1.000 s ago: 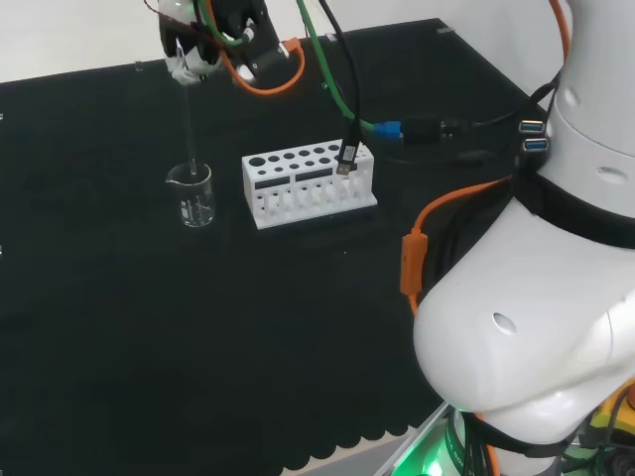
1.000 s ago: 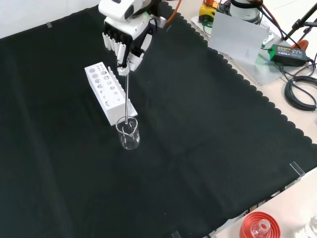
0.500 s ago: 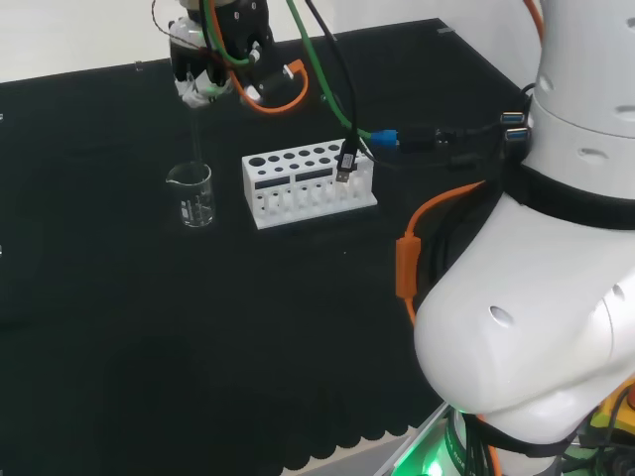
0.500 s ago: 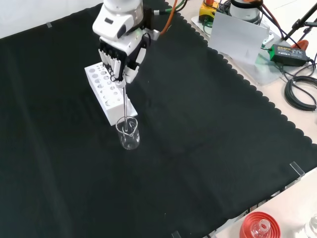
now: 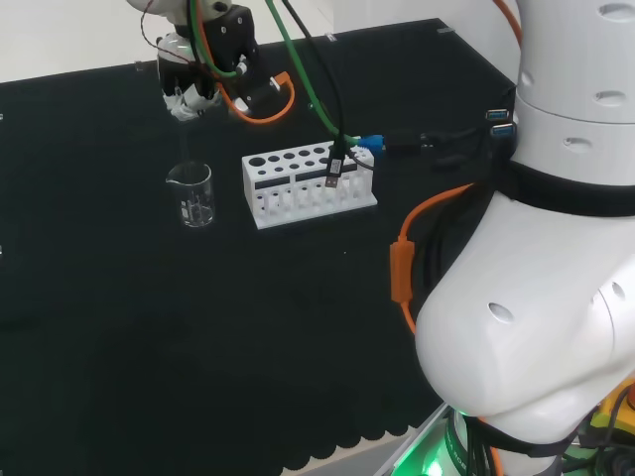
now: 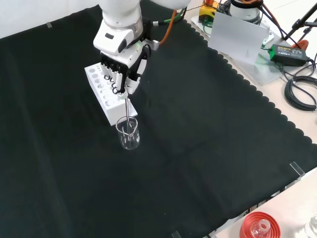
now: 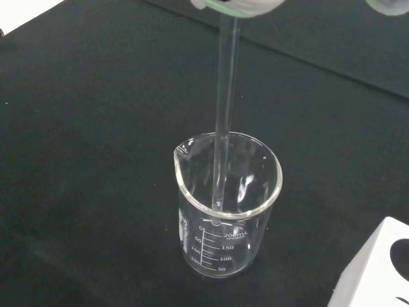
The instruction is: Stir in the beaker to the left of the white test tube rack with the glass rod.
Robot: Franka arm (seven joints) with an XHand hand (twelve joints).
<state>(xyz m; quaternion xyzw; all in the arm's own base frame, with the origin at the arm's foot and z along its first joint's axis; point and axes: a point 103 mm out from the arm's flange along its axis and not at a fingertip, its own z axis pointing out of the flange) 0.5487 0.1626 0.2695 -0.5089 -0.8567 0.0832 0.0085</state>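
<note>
A clear glass beaker (image 5: 191, 194) stands left of the white test tube rack (image 5: 308, 182) in the head view. In the front view the beaker (image 6: 128, 133) stands just in front of the rack (image 6: 106, 92). The hand (image 6: 122, 68) hangs above it, fingers curled round the top of a glass rod (image 6: 128, 107). The rod (image 7: 225, 96) runs down almost upright into the beaker (image 7: 227, 211), and its lower end lies inside, below the rim. The beaker looks empty. In the head view the hand (image 5: 191, 79) sits straight above the beaker.
Orange and green cables (image 5: 260, 94) trail from the wrist over the rack. The arm's big white links (image 5: 536, 297) take up the head view's right. In the front view a red ribbed stand (image 6: 258, 227) sits at the near edge, and black cables (image 6: 301, 91) lie at the right.
The hand has come down toward the beaker, so the rod reaches deeper into it. The beaker and rack have stayed put.
</note>
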